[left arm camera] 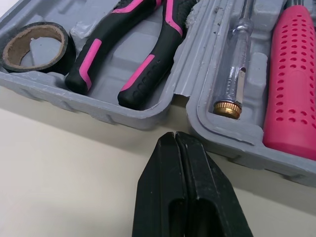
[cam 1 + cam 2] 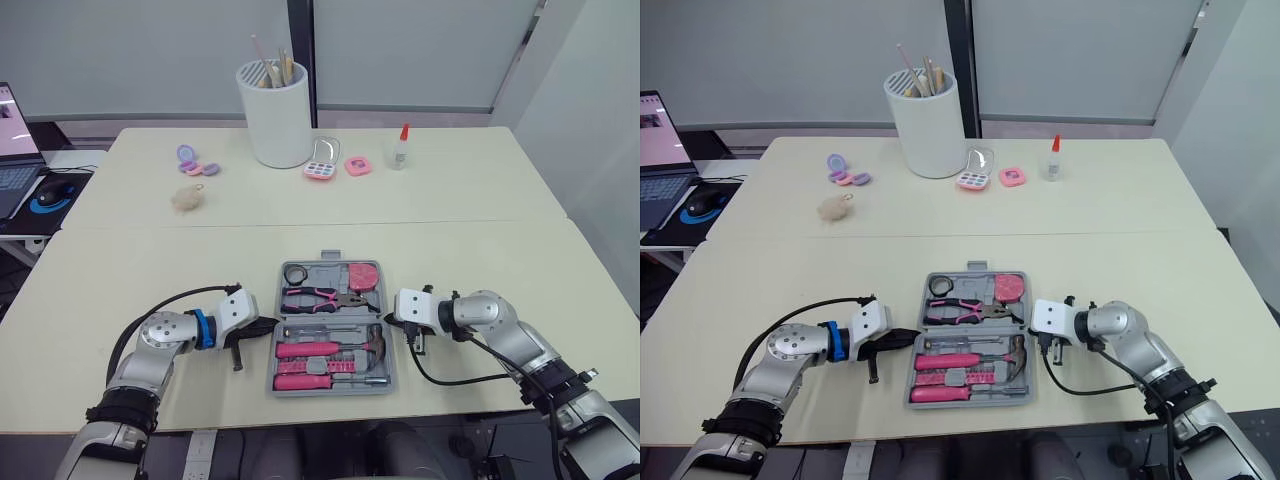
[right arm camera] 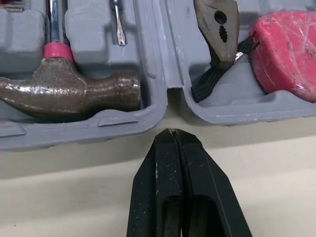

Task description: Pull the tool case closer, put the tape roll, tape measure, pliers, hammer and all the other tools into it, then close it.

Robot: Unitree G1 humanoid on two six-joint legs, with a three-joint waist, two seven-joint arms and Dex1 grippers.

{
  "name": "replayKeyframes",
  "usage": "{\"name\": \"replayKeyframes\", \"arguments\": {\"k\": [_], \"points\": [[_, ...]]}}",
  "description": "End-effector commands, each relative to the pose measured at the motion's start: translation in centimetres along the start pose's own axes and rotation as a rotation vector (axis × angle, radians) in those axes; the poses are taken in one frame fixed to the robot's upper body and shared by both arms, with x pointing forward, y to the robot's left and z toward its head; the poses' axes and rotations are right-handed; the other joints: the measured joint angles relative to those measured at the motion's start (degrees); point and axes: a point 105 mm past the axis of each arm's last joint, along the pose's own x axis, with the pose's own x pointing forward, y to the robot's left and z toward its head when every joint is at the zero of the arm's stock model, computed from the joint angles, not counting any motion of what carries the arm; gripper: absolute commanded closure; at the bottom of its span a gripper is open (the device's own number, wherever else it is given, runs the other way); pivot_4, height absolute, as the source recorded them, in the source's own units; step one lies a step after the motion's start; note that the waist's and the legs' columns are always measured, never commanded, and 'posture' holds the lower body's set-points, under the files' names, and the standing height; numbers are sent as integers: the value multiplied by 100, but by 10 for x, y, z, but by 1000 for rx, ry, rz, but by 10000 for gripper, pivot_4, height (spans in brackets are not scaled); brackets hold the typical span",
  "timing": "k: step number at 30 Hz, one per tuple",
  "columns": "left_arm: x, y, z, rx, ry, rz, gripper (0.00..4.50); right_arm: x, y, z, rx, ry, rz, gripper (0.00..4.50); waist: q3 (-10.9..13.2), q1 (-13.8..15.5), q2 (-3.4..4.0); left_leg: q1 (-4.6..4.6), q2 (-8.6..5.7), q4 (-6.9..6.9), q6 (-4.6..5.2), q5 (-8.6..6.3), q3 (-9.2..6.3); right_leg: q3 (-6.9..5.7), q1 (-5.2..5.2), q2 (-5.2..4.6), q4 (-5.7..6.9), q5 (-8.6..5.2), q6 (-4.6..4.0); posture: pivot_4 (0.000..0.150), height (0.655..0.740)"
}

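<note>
Left eye view: the tool case [image 2: 330, 268] lies open on the bench [image 2: 520, 260], close to the robot, between the two grippers. Its far half holds the tape roll [image 2: 295, 274], pliers [image 2: 320, 297] and tape measure [image 2: 364, 275]; its near half holds the hammer [image 2: 372, 345] and pink-handled drivers [image 2: 305, 350]. The left gripper [image 2: 262, 327] and right gripper [image 2: 390, 320] sit at either end of the fold line.

Left wrist view: the left gripper's fingers are pressed together, the tip just short of the notch between the case's halves.

Right wrist view: the right gripper is likewise closed, pointing at the opposite notch.

The case looks like stiff moulded plastic, probably heavy with steel tools and likely to slide on the smooth bench. The far half's outer rim seems the best hold — lift slowly, since its tools may sit loose.
</note>
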Motion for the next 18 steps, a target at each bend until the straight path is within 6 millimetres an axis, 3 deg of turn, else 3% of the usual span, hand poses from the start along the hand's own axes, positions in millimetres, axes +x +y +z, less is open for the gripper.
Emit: {"name": "replayKeyframes", "arguments": {"k": [1,18], "points": [[5,-6,14,49,-44,-30,44915,1,5,16,-38,-47,22,45000,0,0,0,0,0,0,0,0,1,1,0,0,0,0,0,1500,7366],[7,-25,17,86,-46,-109,44915,-1,26,22,-30,-61,82,45000,0,1,0,1,0,-1,0,0,0,1,0,0,-1,0,0,1500,7366]]}}
